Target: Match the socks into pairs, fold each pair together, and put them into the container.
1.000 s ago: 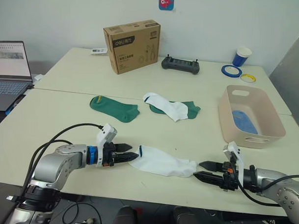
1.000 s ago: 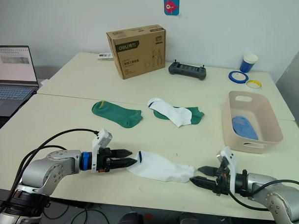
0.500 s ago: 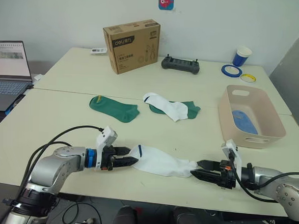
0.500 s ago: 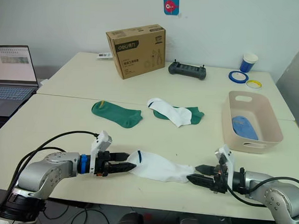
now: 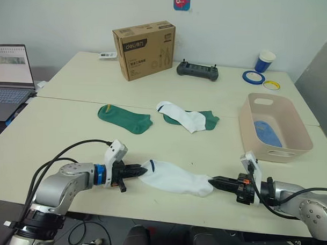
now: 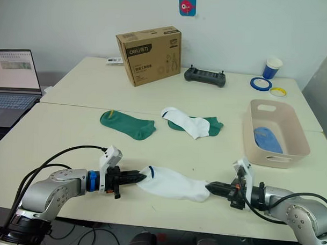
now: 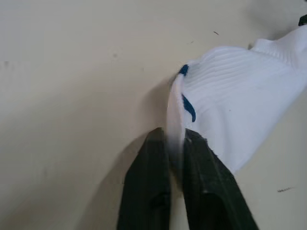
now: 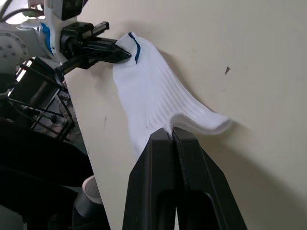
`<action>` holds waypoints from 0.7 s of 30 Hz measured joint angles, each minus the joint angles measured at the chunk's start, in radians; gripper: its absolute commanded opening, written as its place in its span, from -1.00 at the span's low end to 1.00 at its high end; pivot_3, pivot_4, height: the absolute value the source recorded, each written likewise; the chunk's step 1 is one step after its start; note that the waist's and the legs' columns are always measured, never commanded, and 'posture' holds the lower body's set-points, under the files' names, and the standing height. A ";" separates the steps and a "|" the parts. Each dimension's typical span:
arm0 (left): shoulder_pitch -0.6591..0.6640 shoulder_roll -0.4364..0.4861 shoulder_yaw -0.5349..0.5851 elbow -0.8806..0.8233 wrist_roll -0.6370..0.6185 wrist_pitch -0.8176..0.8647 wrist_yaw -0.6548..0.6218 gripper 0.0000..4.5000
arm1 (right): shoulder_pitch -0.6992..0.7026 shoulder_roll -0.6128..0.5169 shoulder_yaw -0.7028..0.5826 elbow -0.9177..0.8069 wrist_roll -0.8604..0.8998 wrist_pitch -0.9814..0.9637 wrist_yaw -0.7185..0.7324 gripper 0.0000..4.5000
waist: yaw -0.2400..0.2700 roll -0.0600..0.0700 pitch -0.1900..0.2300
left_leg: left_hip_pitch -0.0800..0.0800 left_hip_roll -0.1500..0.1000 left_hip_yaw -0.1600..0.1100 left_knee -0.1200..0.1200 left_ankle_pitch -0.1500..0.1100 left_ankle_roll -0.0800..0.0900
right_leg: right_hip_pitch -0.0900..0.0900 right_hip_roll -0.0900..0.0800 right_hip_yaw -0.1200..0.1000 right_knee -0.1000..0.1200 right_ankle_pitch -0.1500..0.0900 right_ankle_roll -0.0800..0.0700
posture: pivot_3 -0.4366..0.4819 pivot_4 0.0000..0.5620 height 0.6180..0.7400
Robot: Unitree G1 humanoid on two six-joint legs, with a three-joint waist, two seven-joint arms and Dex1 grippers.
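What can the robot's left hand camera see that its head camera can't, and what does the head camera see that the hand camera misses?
The left wrist view shows, close up, the left gripper pinching the white sock's toe, blue stripe and ribbing. The left eye view adds the right gripper pinching the sock's cuff, two green socks, a second white sock, and the pink container holding a blue sock. Both show the white sock on the table.

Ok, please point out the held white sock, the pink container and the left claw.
held white sock [image 5: 175,178], left eye view, middle of its body
pink container [image 5: 275,154], left eye view, near wall
left claw [image 5: 138,170], left eye view, at the fingertips
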 measured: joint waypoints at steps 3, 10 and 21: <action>0.002 -0.040 0.074 -0.058 -0.094 0.086 0.061 -0.98 | -0.043 0.009 -0.040 0.008 0.062 0.021 -0.017 -1.00 | 0.000 0.000 0.000 | 0.000 0.000 0.000 0.000 0.000 0.000 | 0.000 0.000 0.000 0.000 0.000 0.001 | -0.05 -0.47 1.00; 0.131 -0.088 0.134 -0.142 -0.182 0.190 0.190 -0.98 | 0.056 -0.046 0.009 0.049 -0.038 -0.010 -0.007 -1.00 | 0.000 0.000 0.000 | -0.001 0.000 -0.001 -0.001 0.000 0.000 | 0.000 0.000 0.000 0.000 -0.002 0.001 | -0.05 -0.47 1.00; 0.149 -0.139 0.226 -0.205 -0.336 0.334 0.349 -0.98 | -0.005 -0.015 0.043 0.119 -0.128 -0.080 0.003 -1.00 | -0.003 0.000 0.000 | 0.001 -0.001 0.001 0.001 0.000 0.000 | 0.000 0.000 0.002 0.000 -0.001 -0.001 | -0.05 -0.47 1.00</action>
